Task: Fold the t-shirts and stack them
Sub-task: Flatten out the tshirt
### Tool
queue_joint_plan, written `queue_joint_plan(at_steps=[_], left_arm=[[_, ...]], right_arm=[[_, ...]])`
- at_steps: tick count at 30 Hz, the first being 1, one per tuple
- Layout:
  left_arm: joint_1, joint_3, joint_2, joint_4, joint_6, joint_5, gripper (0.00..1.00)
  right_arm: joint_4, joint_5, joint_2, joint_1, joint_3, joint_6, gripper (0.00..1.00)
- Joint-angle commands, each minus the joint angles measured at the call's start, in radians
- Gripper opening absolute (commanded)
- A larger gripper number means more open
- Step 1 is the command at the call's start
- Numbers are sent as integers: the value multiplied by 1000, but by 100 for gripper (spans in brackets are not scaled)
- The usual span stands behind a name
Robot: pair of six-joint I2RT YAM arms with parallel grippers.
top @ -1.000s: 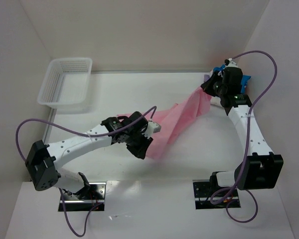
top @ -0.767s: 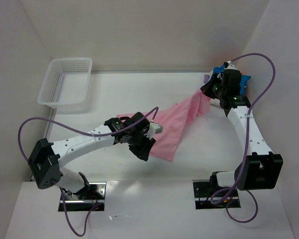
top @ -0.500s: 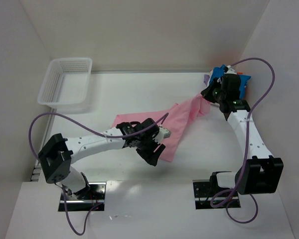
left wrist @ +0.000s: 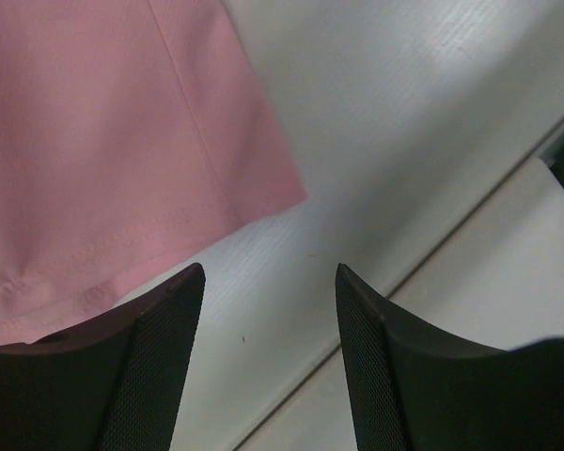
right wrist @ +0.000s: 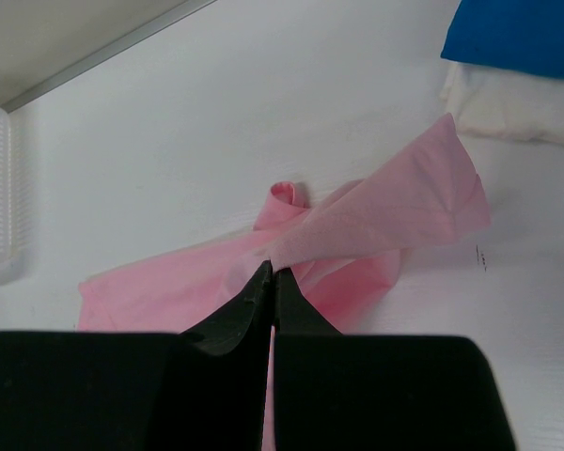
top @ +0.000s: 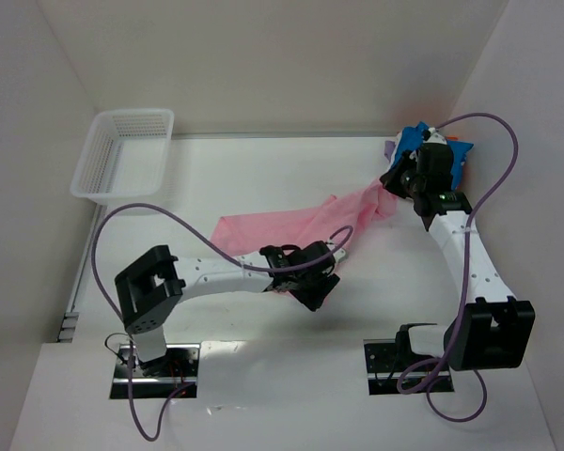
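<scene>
Closest to me, my left gripper (top: 317,285) sits low over the near part of the table (top: 263,169), its jaws well apart with nothing between them. Its wrist view shows only bare table in the gap. The hemmed corner of the pink t-shirt (top: 282,224) lies just beyond and to the left of the fingers (left wrist: 155,366). One finger overlaps the hem at the frame's edge, though I cannot tell whether it touches. So the cloth is ahead-left of this gripper, not inside it, and I judge that taking this corner means shifting that way before closing.

From overhead the shirt reads as a long band, its long axis slanting from the left-middle of the table toward the far right, where it narrows and twists. That far end is in my right gripper (right wrist: 271,274), whose jaws are closed tight on a pinch of pink cloth. Its wrist view shows the fabric fanning out from the fingertips in a lifted fold, which the overhead view hides behind the wrist. The left arm is nearer the loose near hem; the right has the far end.

Past the right gripper, in the far right corner, the blue t-shirt (right wrist: 517,33) lies against a white t-shirt (right wrist: 508,103). The basket (top: 122,164) stands well apart at far left.
</scene>
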Motion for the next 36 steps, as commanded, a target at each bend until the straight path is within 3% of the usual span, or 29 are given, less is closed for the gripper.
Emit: queue_joint_plan(at_steps=[1,19,21,22,26,28,29,32,36], left_arm=[[-23,46,77,28,-29,-117,66],[-23,58,161,88,-31,-161,59],[-23,49,161,88,-31,-169,50],[-23,46,154,95,-39,-171,37],[-23,37,151,87,-52,-203,17],[-23,37,133,78,-52,-216,16],[-23,37,124,78,-60,-233,9],[-23,25,108,78,-71,-246,0],[-23,25,102,78,-71,-237,0]], right_arm=[[58,19,-44,-10,-17,-20,1],[58,19,-54,-22,-26,-29,1],[58,19,-54,-22,-26,-29,1],[58,19,-54,-22,-26,-29,1],[58,19,-54,-22,-26,-29,1],[58,19,-54,-22,-26,-29,1],[58,19,-54,-22,-26,-29,1],[58,19,-54,-22,-26,-29,1],[58,19,-54,-22,-26,-29,1]])
